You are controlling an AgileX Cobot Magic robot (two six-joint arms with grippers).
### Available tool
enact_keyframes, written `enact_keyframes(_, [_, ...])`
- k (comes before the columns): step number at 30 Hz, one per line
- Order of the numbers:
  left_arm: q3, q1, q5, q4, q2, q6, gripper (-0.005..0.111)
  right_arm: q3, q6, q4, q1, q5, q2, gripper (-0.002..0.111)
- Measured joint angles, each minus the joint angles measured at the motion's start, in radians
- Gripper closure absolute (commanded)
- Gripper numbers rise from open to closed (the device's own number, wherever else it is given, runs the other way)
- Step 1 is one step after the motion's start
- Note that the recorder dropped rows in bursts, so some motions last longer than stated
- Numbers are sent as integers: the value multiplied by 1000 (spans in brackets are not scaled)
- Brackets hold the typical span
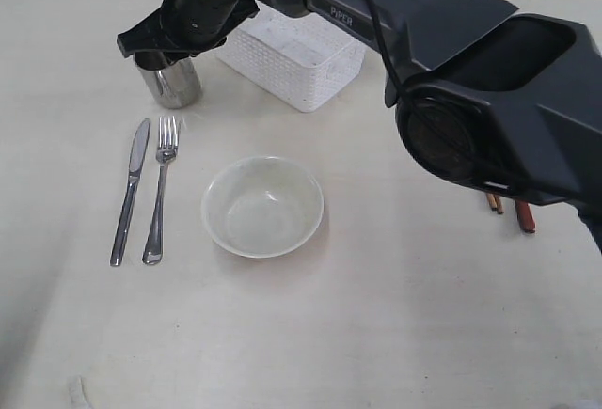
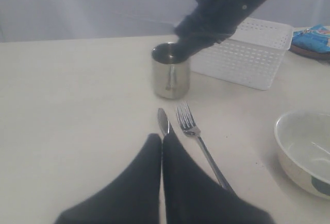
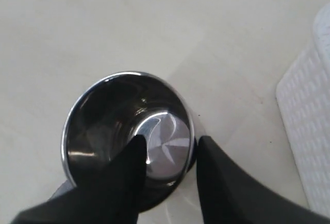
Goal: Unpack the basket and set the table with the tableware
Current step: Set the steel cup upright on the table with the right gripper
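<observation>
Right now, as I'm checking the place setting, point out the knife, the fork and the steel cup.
knife (image 1: pixel 130 188): exterior view, midway along, where the blade meets the handle.
fork (image 1: pixel 159 193): exterior view, middle of its shaft.
steel cup (image 1: pixel 177 87): exterior view, on its shiny side wall.

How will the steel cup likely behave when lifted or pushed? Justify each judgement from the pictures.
The cup is thin polished steel: probably rigid and light for its size. Its mirror-smooth wall may slip in a loose grip. Standing upright, taller than wide, it might tip under a high push, then roll.
</observation>
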Motion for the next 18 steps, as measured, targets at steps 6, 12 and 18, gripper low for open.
enact_keyframes(6, [0,0,0,0,0,0,107,0,7,14,6,-2,0,75])
enact_keyframes(12, [0,0,0,0,0,0,107,0,7,14,10,-9,0,75])
enact_keyframes(18, [0,0,0,0,0,0,107,0,9,14,14,-41,0,75])
